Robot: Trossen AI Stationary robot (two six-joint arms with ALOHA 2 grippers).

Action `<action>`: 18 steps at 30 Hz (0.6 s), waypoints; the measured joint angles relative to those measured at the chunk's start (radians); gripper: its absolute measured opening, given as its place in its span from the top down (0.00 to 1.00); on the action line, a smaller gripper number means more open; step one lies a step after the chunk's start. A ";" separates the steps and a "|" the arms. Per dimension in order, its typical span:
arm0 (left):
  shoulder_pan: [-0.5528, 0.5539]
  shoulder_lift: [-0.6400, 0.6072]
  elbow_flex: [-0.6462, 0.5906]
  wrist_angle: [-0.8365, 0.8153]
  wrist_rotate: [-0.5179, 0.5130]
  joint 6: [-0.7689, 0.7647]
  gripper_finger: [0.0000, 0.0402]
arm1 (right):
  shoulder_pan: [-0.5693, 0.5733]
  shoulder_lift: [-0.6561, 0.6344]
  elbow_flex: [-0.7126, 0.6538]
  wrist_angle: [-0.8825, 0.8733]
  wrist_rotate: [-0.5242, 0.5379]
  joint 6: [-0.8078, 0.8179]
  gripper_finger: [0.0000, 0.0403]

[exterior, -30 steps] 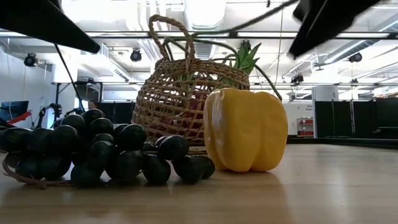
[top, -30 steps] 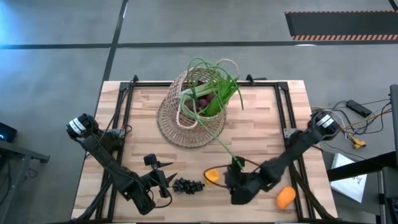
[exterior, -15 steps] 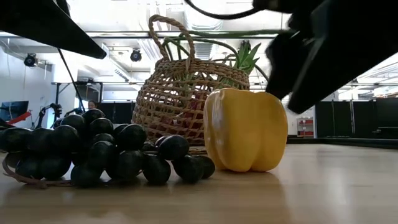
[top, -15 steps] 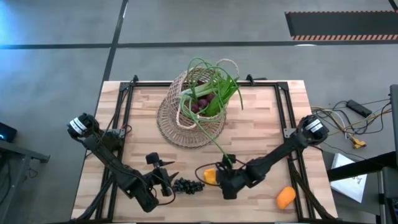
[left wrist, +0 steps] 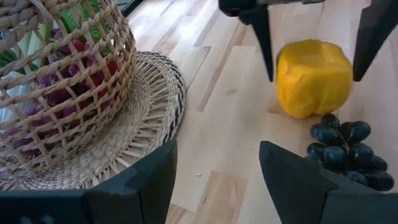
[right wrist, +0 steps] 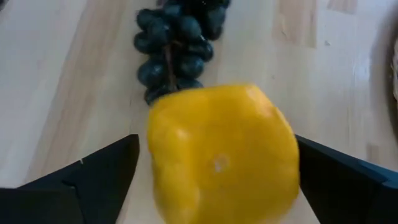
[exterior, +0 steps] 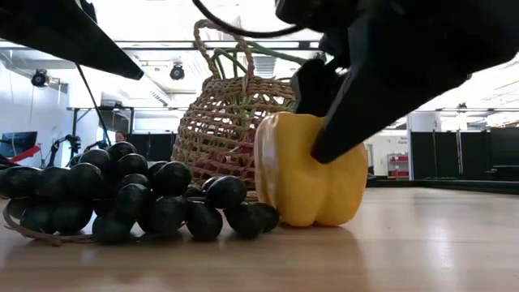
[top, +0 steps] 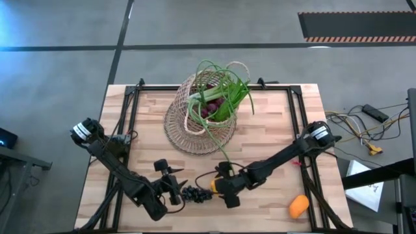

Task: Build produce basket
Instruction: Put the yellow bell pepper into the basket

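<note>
The right arm is stretched low from the right edge of the bench toward its front middle, and the right gripper (top: 220,188) is held with its jaws spread wide apart. The left arm is reached along the front left, where the left gripper (top: 174,190) is held low with jaws parted.

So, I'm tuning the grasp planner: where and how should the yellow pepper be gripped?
Across its broad middle, one finger on each flank. The yellow pepper stands blocky on the table, with the grapes touching one side, so come from above, as the open right gripper now straddles it.
</note>
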State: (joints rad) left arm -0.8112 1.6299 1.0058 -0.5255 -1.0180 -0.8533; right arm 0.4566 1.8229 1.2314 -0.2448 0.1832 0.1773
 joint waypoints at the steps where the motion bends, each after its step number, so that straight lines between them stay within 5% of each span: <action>1: 0.002 0.000 0.000 0.000 0.000 0.001 0.47 | 0.001 0.000 0.003 -0.002 0.000 -0.012 0.06; 10: 0.003 0.000 0.000 0.002 0.000 0.002 0.47 | 0.001 -0.034 0.137 -0.184 0.050 -0.076 0.34; 18: 0.007 0.026 0.001 0.022 0.000 0.003 0.47 | -0.046 -0.159 0.396 -0.375 0.528 -0.297 0.33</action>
State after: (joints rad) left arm -0.8043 1.6563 1.0069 -0.5038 -1.0176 -0.8505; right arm 0.4104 1.6637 1.6278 -0.6196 0.7111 -0.1195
